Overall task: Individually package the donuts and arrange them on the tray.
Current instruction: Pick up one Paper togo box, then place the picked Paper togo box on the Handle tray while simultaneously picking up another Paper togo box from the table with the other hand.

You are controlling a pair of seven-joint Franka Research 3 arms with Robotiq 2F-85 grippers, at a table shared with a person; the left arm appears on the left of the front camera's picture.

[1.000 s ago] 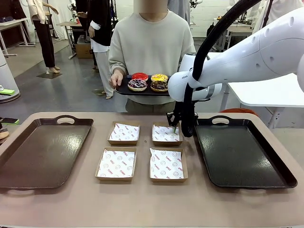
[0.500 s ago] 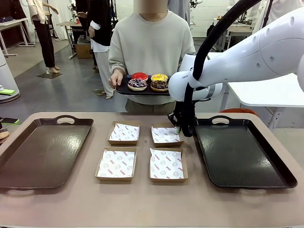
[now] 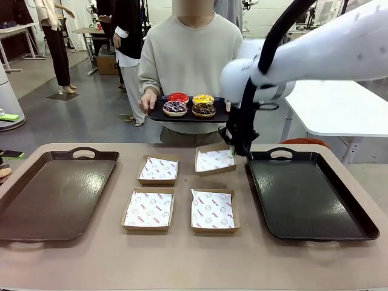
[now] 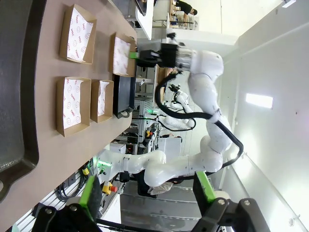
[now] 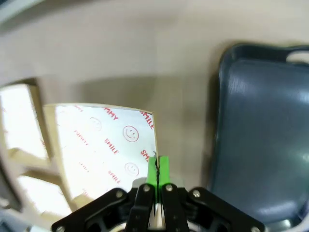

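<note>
The right end effector [image 3: 233,145] is closed narrow on one corner of the raised box [image 3: 213,160], a cardboard box lined with printed paper. In the right wrist view, the two green pads [image 5: 163,166] press together on the box edge. The box hangs tilted to the left of this end effector, with the held corner highest. Whether its low side touches the bench [image 3: 182,260] I cannot tell.

Three more lined boxes lie flat on the bench. One box [image 3: 158,169] is farther left of the end effector, and two are nearer to the robot, the second box [image 3: 148,209] and the third box [image 3: 212,210]. That makes four boxes in total.

There are two large dark trays on the bench. The right tray [image 3: 303,200] is just beside the end effector, and the left tray [image 3: 54,194] is well apart from it.

Beyond the end effector and higher, a person's hand [image 3: 148,100] holds a small black tray [image 3: 159,115]. It carries four: the red donut [image 3: 178,97], the yellow donut [image 3: 203,99], the purple donut [image 3: 175,108] and the chocolate donut [image 3: 203,110].

The left end effector [image 4: 147,188] is wide open and holds nothing.
</note>
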